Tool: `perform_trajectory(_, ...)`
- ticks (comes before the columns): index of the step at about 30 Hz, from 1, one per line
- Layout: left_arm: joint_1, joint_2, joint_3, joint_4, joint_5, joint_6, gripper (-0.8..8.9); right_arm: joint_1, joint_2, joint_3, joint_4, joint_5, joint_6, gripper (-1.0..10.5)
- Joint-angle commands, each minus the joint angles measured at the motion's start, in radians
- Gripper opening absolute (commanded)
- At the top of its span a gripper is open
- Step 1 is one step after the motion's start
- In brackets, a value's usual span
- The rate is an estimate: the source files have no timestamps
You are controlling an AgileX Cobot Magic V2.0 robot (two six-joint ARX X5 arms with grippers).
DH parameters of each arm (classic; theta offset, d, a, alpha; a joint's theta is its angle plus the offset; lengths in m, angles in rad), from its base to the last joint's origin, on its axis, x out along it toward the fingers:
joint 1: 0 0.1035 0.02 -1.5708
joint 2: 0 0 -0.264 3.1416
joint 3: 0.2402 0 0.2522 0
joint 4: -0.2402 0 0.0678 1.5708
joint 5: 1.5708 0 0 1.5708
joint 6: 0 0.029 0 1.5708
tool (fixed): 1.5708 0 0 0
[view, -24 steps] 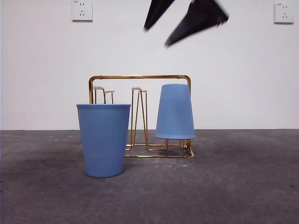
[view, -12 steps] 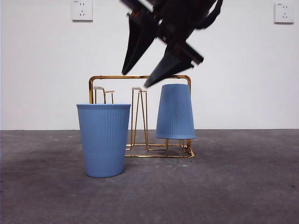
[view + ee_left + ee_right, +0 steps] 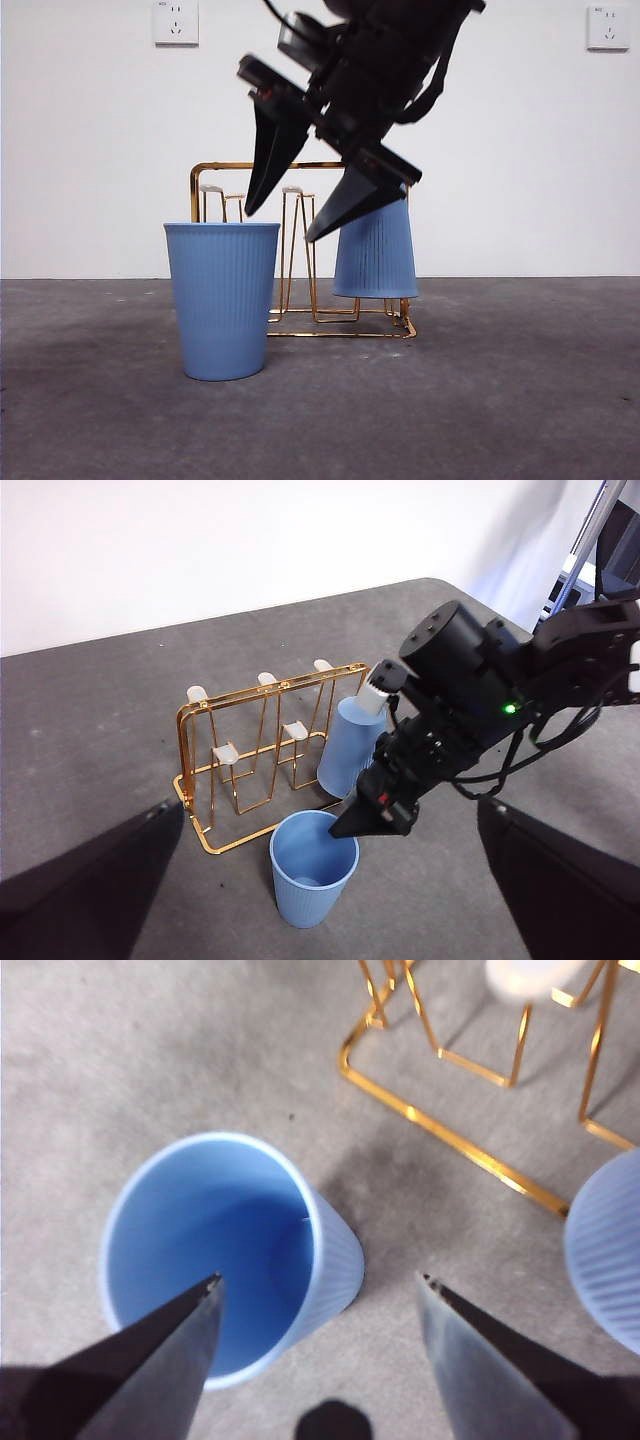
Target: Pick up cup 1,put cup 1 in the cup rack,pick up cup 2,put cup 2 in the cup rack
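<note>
While one ribbed blue cup [image 3: 375, 252] is hung inverted on the gold wire cup rack [image 3: 300, 250], the right gripper [image 3: 285, 225] is held spread above the upright ribbed cup [image 3: 222, 298], left gripper [image 3: 320, 880] held wide too.

The right gripper [image 3: 285, 225], in the upper middle of the front view, is matte black, with 2 long wedge fingers [image 3: 268, 160] tapering to points. Black cables loop beside its boxy wrist. In the left wrist view, at centre right, a round black housing shows a small green light and a white patch. The left gripper [image 3: 320, 880] shows as 2 dark blurred wedges in the lower corners.
</note>
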Motion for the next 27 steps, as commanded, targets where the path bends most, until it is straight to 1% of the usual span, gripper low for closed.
perform_trajectory(1,0.003,0.0,-0.008,0.005,-0.001,0.008,5.07,0.007,0.033,0.0,0.026,-0.002,0.021,3.3)
perform_trajectory(10,0.002,0.0,-0.008,0.005,0.001,0.007,5.07,0.021,0.096,0.0,0.064,0.001,0.034,3.1)
perform_trajectory(11,0.002,0.0,-0.008,0.005,0.001,0.007,5.07,0.021,0.099,0.0,0.065,0.001,0.04,2.8)
perform_trajectory(13,0.002,0.0,-0.008,0.005,0.001,0.005,5.07,0.021,0.11,0.0,0.071,0.0,0.043,1.6)
perform_trajectory(18,0.002,0.0,-0.008,0.005,0.0,0.005,5.07,0.021,0.114,0.0,0.076,0.005,0.039,-0.2)
perform_trajectory(27,0.002,0.0,-0.008,0.016,0.002,-0.001,5.07,0.021,0.084,0.001,0.084,0.019,0.028,-0.1)
